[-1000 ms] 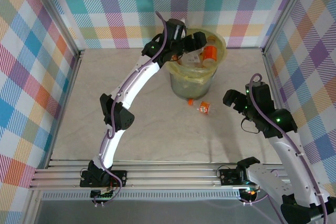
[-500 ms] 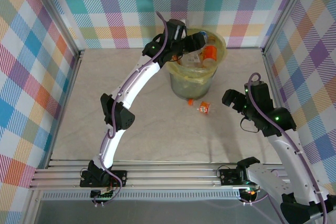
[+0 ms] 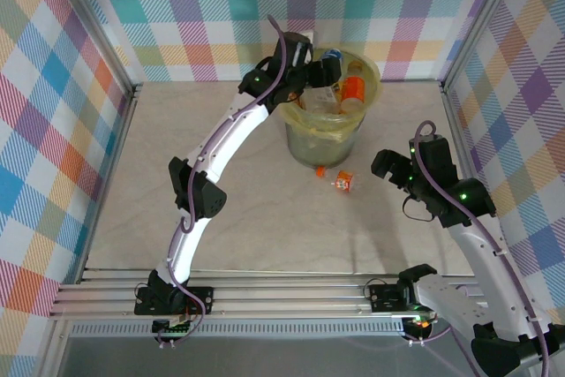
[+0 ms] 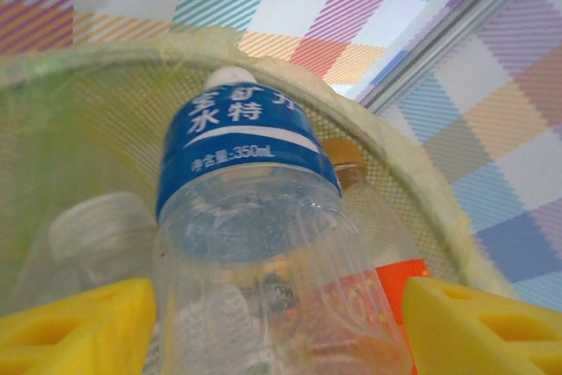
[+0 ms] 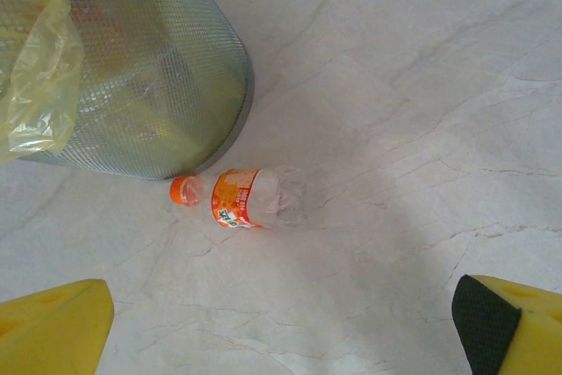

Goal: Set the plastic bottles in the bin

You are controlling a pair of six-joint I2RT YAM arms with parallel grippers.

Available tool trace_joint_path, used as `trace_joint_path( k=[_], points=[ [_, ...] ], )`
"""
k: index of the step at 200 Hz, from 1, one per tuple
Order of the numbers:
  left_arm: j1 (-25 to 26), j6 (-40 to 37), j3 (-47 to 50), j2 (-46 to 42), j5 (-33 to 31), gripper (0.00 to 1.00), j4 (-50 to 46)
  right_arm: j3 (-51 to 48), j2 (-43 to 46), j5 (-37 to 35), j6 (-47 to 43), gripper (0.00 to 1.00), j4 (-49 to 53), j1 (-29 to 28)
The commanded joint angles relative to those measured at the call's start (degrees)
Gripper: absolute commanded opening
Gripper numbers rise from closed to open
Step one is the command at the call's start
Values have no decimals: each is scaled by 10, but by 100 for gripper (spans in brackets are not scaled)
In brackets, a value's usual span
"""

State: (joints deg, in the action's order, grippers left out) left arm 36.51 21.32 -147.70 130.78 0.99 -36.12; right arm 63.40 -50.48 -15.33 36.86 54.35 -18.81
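Flanking a clear blue-labelled plastic bottle [image 4: 246, 155], the left gripper [image 4: 279, 322] hangs over the round pale-green bag-lined bin [image 3: 375, 77]; whether it is pinching or loose I cannot tell. This looks like the drop. The right gripper [image 5: 281, 322], spread wide, hovers above a clear orange-labelled bottle [image 5: 250, 199] lying beside the bin, probably the next pick.

Two robot arms, one stretched far forward, one bent.
The left arm [image 3: 225, 139] reaches ahead, left gripper [image 3: 325, 66] fingers [image 4: 79, 327] set apart; the right arm [image 3: 481, 236] folds, right gripper [image 5: 283, 327] gaping wide, facing down.
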Motion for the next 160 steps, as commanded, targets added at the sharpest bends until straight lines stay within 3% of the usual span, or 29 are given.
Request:
trace_joint_path(
  k=[1,36,75,160],
  points=[
    [-11,-115,-18,-16,18,74,-6,3,-1,8,-3,100,-14,2],
    [-14,-274,-23,-21,79,66,-47,4,-3,9,-1,100,-13,2],
    [-21,-407,-23,-19,76,64,-58,4,-5,12,1,100,-10,2],
    [-97,-469,-23,-2,231,65,10,15,-19,20,1,100,3,2]
  ],
)
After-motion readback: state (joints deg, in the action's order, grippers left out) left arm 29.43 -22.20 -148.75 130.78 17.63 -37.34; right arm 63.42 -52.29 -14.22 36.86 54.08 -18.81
